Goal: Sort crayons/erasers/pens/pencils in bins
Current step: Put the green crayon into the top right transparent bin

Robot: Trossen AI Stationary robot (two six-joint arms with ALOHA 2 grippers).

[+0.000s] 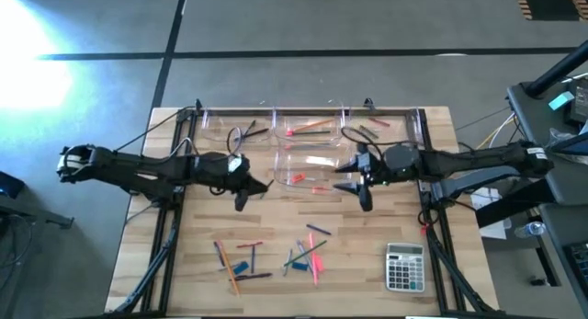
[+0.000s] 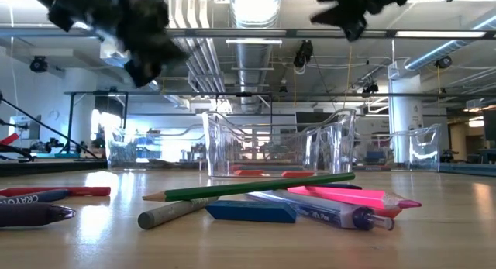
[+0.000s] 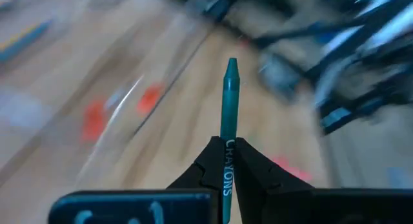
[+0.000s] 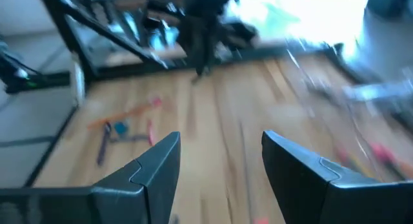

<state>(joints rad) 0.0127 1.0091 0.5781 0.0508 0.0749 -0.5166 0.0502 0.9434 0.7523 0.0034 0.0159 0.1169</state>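
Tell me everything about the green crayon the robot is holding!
The green crayon is a teal-green stick with a pointed tip and a paper-looking wrapper printed "CRAYONS" in white letters. The left pincer is shut on its lower part, so the tip sticks out past the fingers. Only those fingers touch it. It is held up above the wooden table, near the clear bins. Its bottom end is hidden.

green crayon (image 3: 230,101) held aloft, bins (image 1: 303,167) mid-table

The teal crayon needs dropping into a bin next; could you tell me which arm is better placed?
Left. Its pincer is shut on the teal crayon, beside the bins. The right pincer is open, holding nothing.
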